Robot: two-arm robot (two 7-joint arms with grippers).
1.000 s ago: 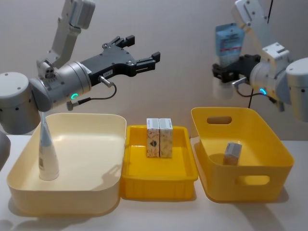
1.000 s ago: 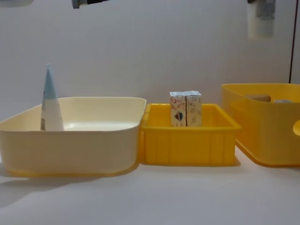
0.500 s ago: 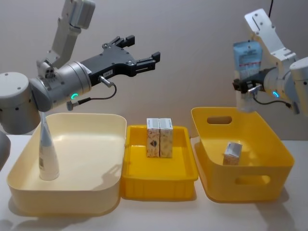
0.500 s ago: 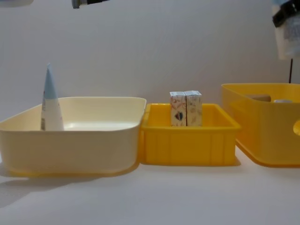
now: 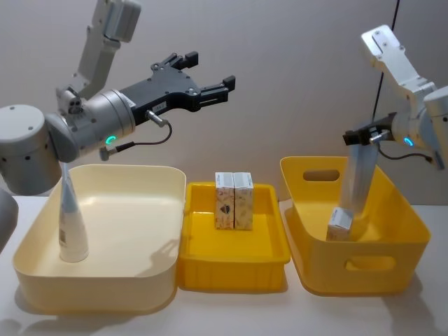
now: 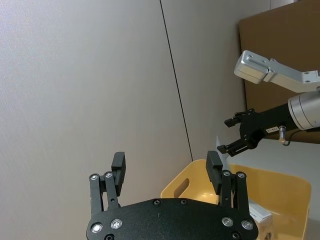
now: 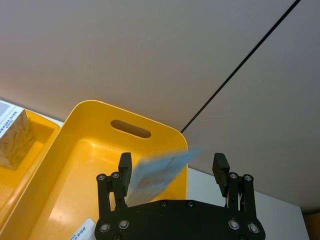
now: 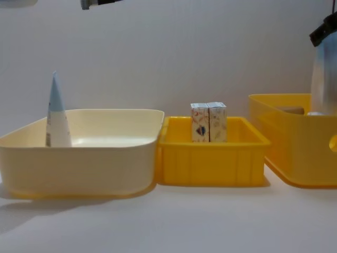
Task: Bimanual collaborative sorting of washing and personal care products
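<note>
A pale blue tube shows as a blurred streak dropping from my right gripper into the deep yellow bin. In the right wrist view the right gripper stands open, with the tube loose between its fingers. A small box lies in that bin. Two patterned boxes stand upright in the shallow yellow tray. Another tube stands cap down in the cream bin. My left gripper hangs open and empty, high above the cream bin.
The three containers sit side by side along the white table, cream bin left, tray middle, deep bin right. A plain wall stands close behind. Open tabletop lies in front of the containers.
My right gripper swung right and down over the deep yellow bin, then opened; the tube it held now falls into the bin. The left arm has barely moved.
</note>
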